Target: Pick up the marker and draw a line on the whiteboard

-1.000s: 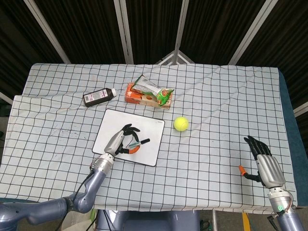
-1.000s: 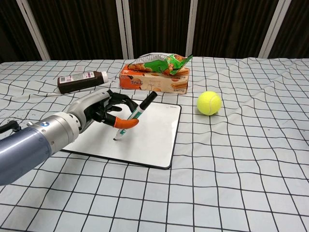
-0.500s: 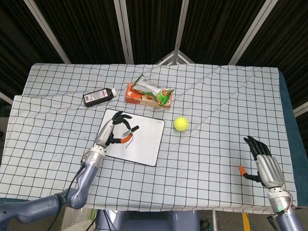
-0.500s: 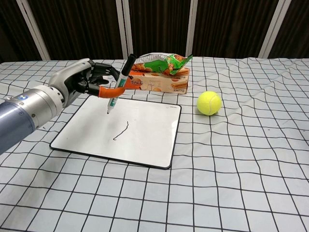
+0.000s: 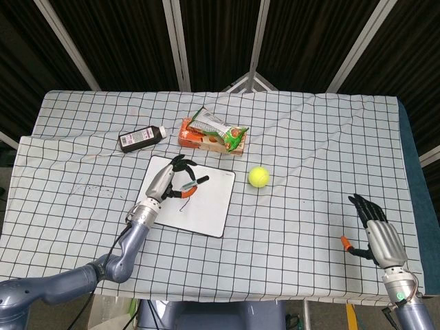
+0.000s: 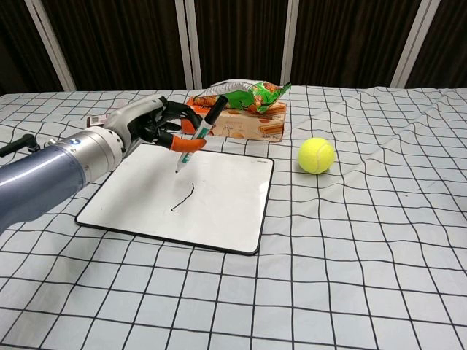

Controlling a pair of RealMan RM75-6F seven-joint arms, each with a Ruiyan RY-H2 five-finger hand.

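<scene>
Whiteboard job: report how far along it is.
Done: the left hand has picked up the marker, and a short dark line is on the whiteboard. In hand: the marker is gripped tilted, its tip just above the board's far part, apparently not touching. Left: apparently more drawing. The right hand hovers idle above the table, holding nothing.

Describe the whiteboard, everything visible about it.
The whiteboard is a flat white rectangle with a thin dark rim and rounded corners, lying flat on the checked cloth, slightly askew. A short, dark, wavy line marks its middle. The left hand holds the marker above it, tip apparently off the surface.
</scene>
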